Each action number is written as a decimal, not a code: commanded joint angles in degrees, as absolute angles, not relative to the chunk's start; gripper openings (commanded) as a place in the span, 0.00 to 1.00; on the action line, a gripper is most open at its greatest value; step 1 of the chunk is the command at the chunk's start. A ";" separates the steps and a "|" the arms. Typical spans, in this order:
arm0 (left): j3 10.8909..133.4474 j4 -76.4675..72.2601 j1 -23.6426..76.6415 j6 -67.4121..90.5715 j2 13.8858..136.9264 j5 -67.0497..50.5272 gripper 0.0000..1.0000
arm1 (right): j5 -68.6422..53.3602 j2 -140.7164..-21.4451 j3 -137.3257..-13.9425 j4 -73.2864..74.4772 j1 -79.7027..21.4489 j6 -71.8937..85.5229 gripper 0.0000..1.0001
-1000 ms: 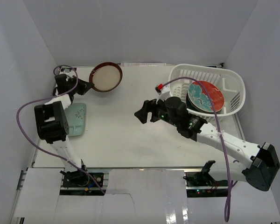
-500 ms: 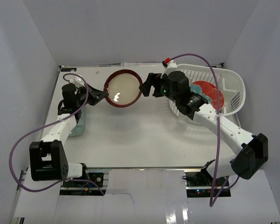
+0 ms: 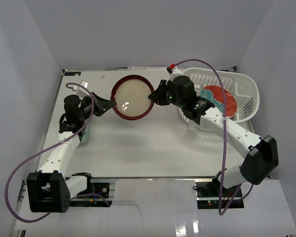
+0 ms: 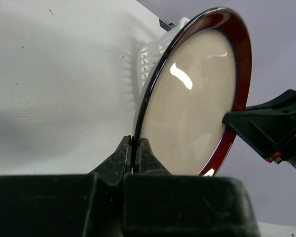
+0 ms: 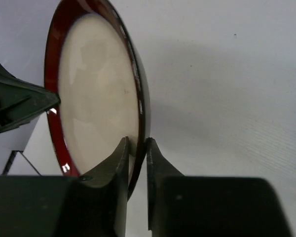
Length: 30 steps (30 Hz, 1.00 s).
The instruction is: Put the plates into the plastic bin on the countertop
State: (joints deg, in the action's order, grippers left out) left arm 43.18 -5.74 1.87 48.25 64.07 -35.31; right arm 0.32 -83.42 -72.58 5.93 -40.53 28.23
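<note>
The dark-rimmed cream plate (image 3: 132, 98) hangs above the countertop (image 3: 138, 143) at the back middle, held from both sides. My left gripper (image 3: 111, 104) is shut on its left rim, and in the left wrist view the jaws (image 4: 134, 141) pinch the plate's (image 4: 197, 98) thin edge. My right gripper (image 3: 153, 97) is shut on the opposite rim. The right wrist view shows its fingertips (image 5: 136, 143) either side of the plate's (image 5: 96, 94) edge. The plastic bin (image 3: 247, 84) stands at the back right with a red-teal floral plate (image 3: 218, 100) inside.
A pale-green rectangular plate (image 3: 85, 134) lies at the left edge, mostly hidden under my left arm. Grey wall panels close in the countertop on the left, back and right. A corner of the bin (image 4: 149, 58) shows behind the plate in the left wrist view.
My right gripper has closed on the plate's right rim. The plate, still in my left gripper, has come a little nearer and to the right.
</note>
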 commanded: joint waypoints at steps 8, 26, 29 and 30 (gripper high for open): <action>39.47 -10.11 3.16 48.78 52.05 -49.02 0.71 | -4.03 -72.61 -69.08 4.75 -32.10 31.90 0.08; 32.51 19.07 15.99 23.03 35.68 -35.06 0.98 | -25.49 -64.33 -52.57 3.96 21.96 40.16 0.08; 32.26 18.81 16.26 23.38 35.60 -34.80 0.98 | -24.97 -65.92 -51.86 3.08 23.90 41.40 0.08; 32.34 18.81 16.52 23.29 35.42 -35.07 0.98 | -24.35 -66.09 -51.68 3.16 24.08 41.40 0.08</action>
